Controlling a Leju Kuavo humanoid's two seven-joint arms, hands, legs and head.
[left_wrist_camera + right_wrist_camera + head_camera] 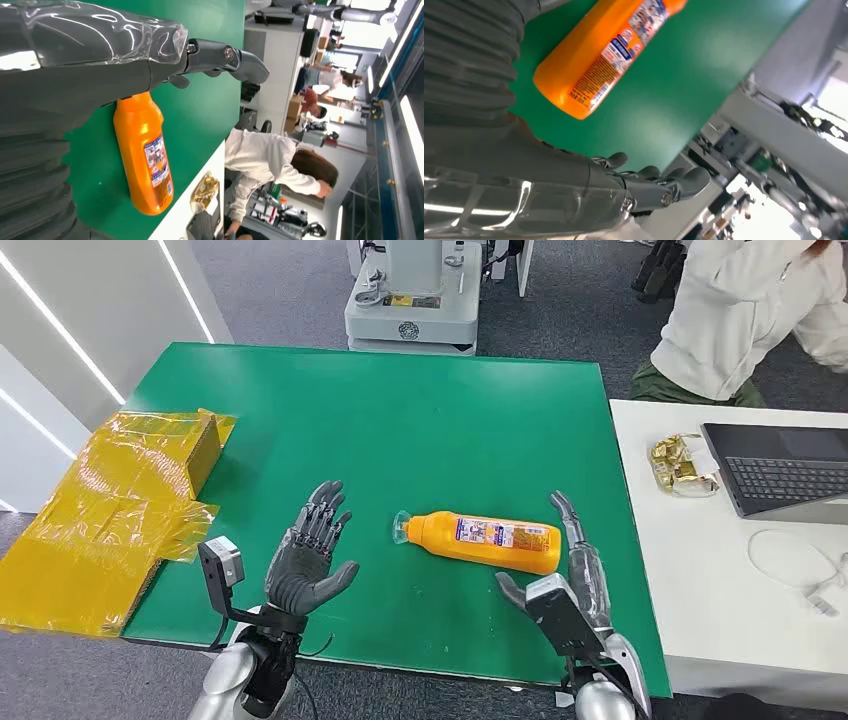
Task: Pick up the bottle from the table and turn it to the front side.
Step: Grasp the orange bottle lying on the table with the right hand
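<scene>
Orange plastic bottle (487, 540) with a printed label lies on its side low in the middle of the head view, on the green tabletop (400, 420), its clear cap end pointing toward the frame's left and its flat base toward the right. Nothing touches it. The left hand (308, 558) sits left of centre in the lower part of the frame, palm turned toward the bottle, fingers apart and extended up the frame, thumb stuck out toward the cap; a gap of green separates thumb and bottle. The right hand (578, 575) rises at lower right, just beside the bottle's base, fingers stretched up along the table's right edge and thumb angled inward; it holds nothing. From the left wrist view the bottle (145, 155) lies beyond the grey hand, label showing. From the right wrist view the bottle's base (569, 90) is near the ribbed cover, and the dark fingers (684, 182) stretch out over the table edge, clear of the bottle.

Crumpled yellow plastic wrapping over a cardboard box (120, 510) lies at the left of the frame, overhanging the table. A white side table (720, 620) at right carries a dark laptop (780, 470), a gold foil object (685, 462) and a white cable (800, 565). A person in a white top (750, 310) crouches at upper right.
</scene>
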